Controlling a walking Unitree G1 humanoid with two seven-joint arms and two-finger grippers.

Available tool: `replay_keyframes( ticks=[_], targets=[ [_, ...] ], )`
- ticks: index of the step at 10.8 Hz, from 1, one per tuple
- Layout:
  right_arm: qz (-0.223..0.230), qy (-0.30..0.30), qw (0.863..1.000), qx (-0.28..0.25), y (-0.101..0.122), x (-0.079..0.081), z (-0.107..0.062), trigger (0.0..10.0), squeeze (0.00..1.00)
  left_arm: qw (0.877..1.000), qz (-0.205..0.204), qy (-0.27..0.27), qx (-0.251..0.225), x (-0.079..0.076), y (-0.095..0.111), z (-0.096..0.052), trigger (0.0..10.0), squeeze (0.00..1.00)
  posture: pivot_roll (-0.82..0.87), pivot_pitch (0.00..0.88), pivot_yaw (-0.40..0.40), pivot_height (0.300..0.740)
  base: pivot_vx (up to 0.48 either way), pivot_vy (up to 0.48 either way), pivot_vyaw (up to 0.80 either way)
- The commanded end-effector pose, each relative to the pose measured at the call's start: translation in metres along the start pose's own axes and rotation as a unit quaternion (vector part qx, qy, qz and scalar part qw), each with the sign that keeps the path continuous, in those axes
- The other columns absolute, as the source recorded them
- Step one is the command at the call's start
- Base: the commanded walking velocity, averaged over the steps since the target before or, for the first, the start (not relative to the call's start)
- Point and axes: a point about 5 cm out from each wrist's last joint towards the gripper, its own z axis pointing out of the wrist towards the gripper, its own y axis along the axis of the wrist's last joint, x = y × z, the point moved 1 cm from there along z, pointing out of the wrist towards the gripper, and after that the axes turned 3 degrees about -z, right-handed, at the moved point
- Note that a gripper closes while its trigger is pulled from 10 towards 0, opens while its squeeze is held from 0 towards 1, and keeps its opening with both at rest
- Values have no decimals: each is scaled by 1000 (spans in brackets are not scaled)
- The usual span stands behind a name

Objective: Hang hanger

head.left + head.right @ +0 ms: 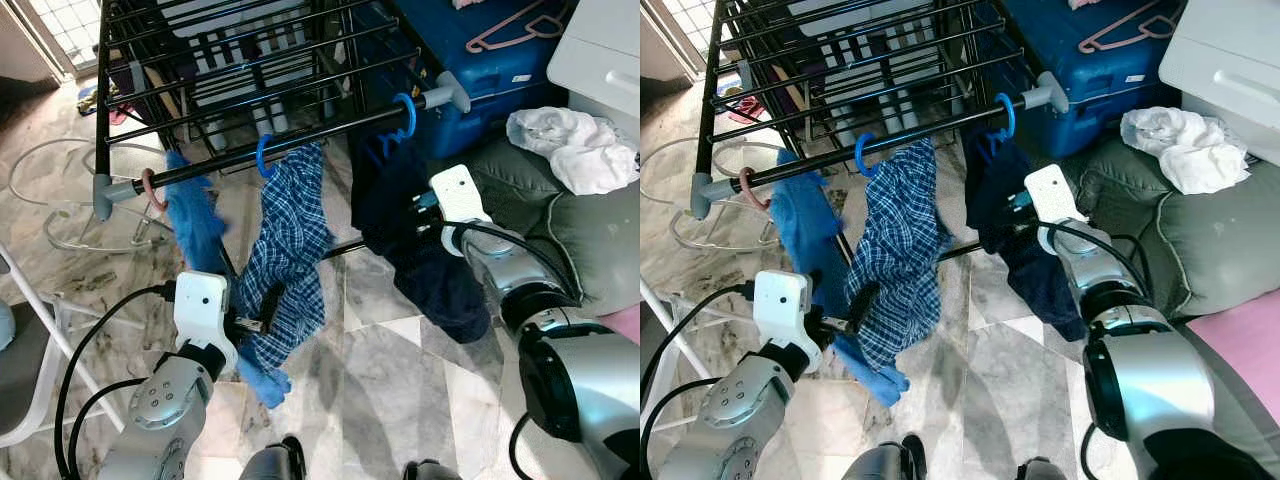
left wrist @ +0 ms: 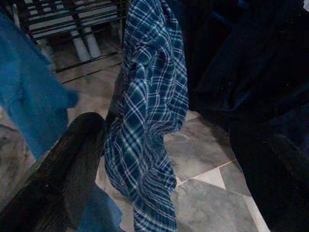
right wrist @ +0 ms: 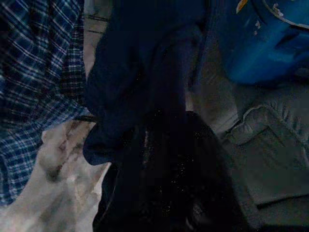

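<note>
Both silver arms reach forward under the black metal drying rack's front rail (image 1: 300, 148). The left gripper (image 1: 262, 315) sits against the lower edge of the blue-and-white plaid shirt (image 1: 290, 240), its black fingers (image 2: 72, 164) apart. The right gripper (image 1: 405, 225) is buried in the dark navy garment (image 1: 420, 250); I cannot tell how its fingers stand. That garment hangs from a blue plastic hanger hook (image 1: 405, 115) near the rail's right end. Open marble floor (image 1: 400, 380) lies below.
</note>
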Motion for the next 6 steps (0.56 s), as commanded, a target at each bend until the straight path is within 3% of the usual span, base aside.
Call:
replay_keyframes(
  ticks=[1, 4, 6],
  targets=[
    [7, 4, 1000, -16, 12, 3, 3, 0, 0, 1000, 10, 11, 15, 5, -5, -1, 10000, 0, 5, 154, 154, 740, 0, 0, 0],
    [41, -14, 999, -18, 12, -1, 2, 0, 0, 1000, 13, 11, 15, 5, -5, 0, 10000, 0, 9, 143, 150, 740, 0, 0, 0],
    [40, -21, 999, -28, 14, -4, 2, 0, 0, 1000, 14, 11, 14, 5, -5, 2, 10000, 0, 8, 136, 147, 740, 0, 0, 0]
  ],
)
